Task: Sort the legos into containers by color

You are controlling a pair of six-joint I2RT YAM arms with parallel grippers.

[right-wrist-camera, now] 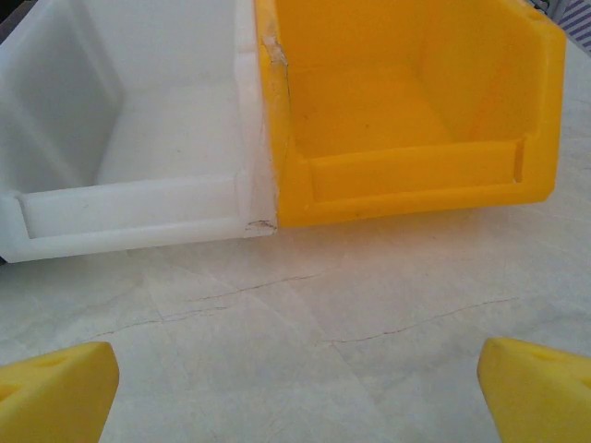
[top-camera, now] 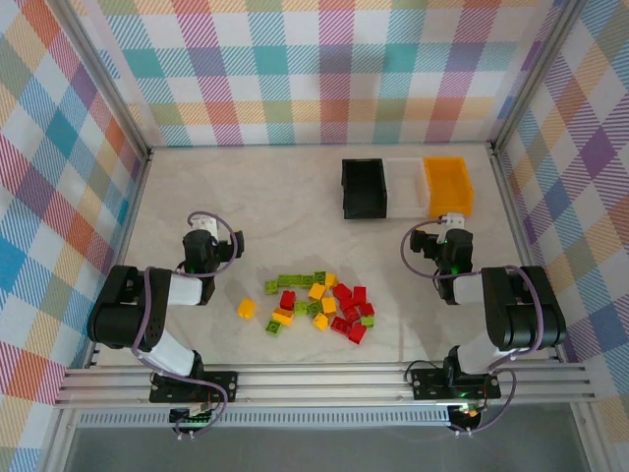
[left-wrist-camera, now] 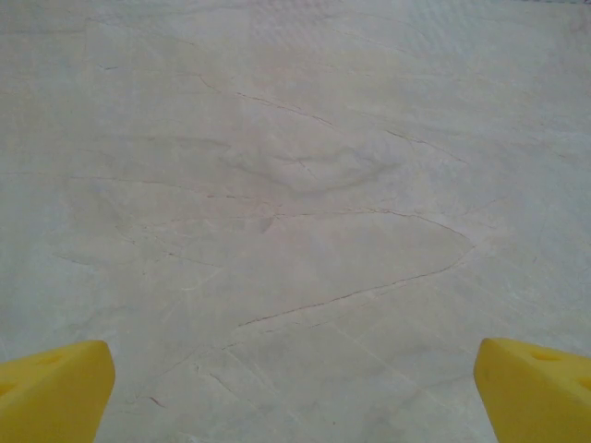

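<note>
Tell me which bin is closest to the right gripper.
The orange bin, at the row's right end, straight ahead of the right gripper; the white bin sits further left, the black bin furthest.

Mixed-color legos [top-camera: 316, 306] lie clustered; black bin [top-camera: 347, 189], white bin [top-camera: 406, 187], orange bin [top-camera: 447, 184] stand abutting

We see the desk [top-camera: 275, 197] lit brightly and evenly from above in the top view, with only faint, soft shadows beside the legos [top-camera: 319, 305] and no hard glare. In the left wrist view the pale surface looks washed-out and a little soft, and the yellow fingers [left-wrist-camera: 51, 392] at the bottom corners are blurred; in the right wrist view the white bin [right-wrist-camera: 129, 208] is close to overexposed while the orange bin [right-wrist-camera: 416, 175] glows saturated.
</note>
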